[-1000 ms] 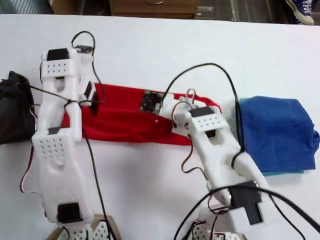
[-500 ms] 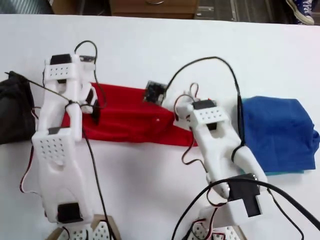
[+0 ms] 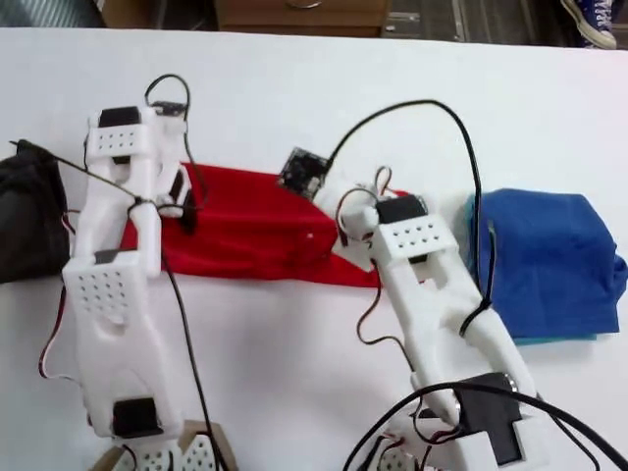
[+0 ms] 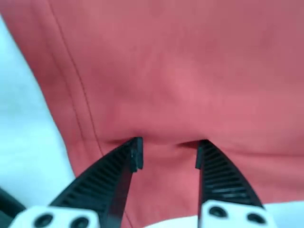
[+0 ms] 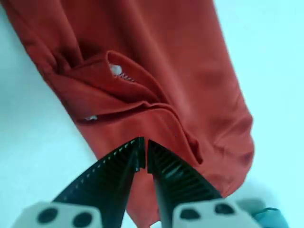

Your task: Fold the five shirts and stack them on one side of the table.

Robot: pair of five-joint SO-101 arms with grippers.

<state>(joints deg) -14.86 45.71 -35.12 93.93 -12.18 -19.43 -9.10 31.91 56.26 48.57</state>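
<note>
Across the middle of the white table (image 3: 294, 98) lies the red cotton shirt (image 3: 245, 231), already folded into a long strip that runs from 9 to 3 o'clock. A folded blue shirt (image 3: 540, 260) rests at 3 o'clock and a dark crumpled garment (image 3: 29, 211) at 9 o'clock.

The red cloth looks light, limp and quick to wrinkle. It is probably best taken at the doubled edge of each end, so that both layers lift together without sliding apart.

The left arm reaches up from 7 o'clock with its wrist bent down over the strip's 9 o'clock end. The left gripper (image 4: 168, 152) is moderately wide, and its tips press into the fabric and raise a small ridge. The right arm leans in from 5 o'clock over the 3 o'clock end. The right gripper (image 5: 144, 152) is closed to a sliver just above the layered hem, and I cannot tell whether any cloth is pinched.
</note>
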